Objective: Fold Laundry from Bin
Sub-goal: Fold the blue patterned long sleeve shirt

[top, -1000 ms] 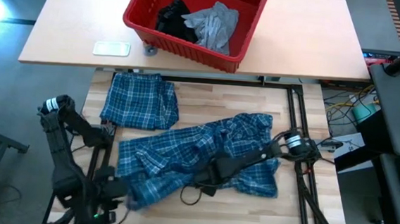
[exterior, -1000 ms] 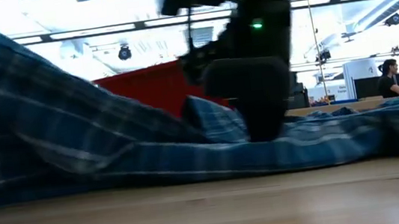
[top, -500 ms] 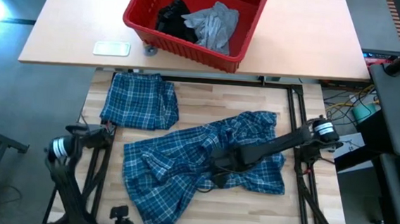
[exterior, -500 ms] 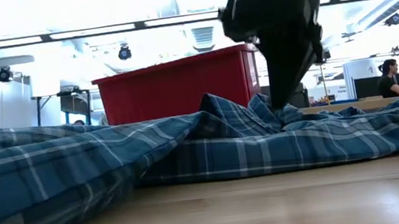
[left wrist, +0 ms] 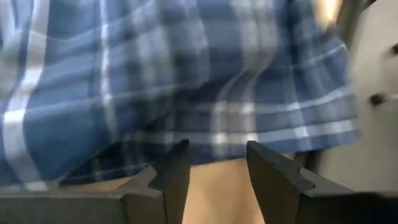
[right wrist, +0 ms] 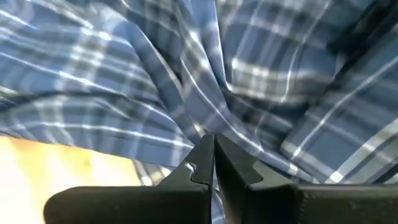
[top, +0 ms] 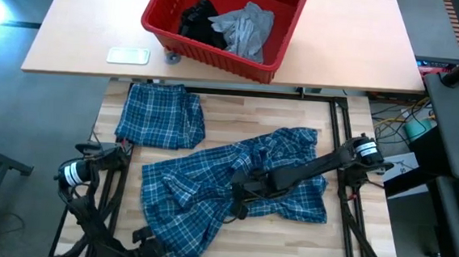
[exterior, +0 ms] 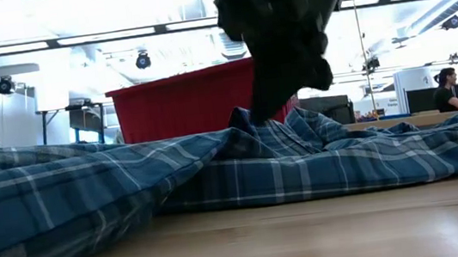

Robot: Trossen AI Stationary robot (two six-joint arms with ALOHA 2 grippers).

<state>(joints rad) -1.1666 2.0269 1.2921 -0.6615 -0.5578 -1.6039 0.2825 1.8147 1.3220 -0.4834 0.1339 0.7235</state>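
Note:
The blue-and-white plaid shirt [top: 225, 185] lies crumpled across the middle of the wooden table. My right gripper [right wrist: 213, 155] is over its middle [top: 239, 196], shut on a raised fold. At the shirt's near left edge my left gripper [left wrist: 214, 165] is low over the table [top: 155, 249] and open. Its fingertips stand at the hem [left wrist: 217, 146], and bare wood shows between them; whether they touch the hem I cannot tell. The red bin [top: 225, 23] stands on the far table with a grey T-shirt [top: 249, 26] and a black garment [top: 201, 19] inside. My right gripper pinches a ridge of plaid cloth [right wrist: 208, 127] between its two shut fingers, near the shirt's middle. The fingers slant down from the table's right side. The cloth rises to a small peak [exterior: 245, 118] at the fingers, and the rest of the shirt lies on the table.
A folded plaid piece [top: 161, 116] lies at the table's far left corner. A small flat pale object [top: 128, 55] sits on the far table left of the bin. Bare wood shows along the near edge [exterior: 311, 240] and at the table's right side.
My left gripper has gone down and toward the table's near edge. The shirt's near left part, held up a second ago, now lies flat and spread toward the near edge. My right gripper has risen a little and tipped, still shut on the fold.

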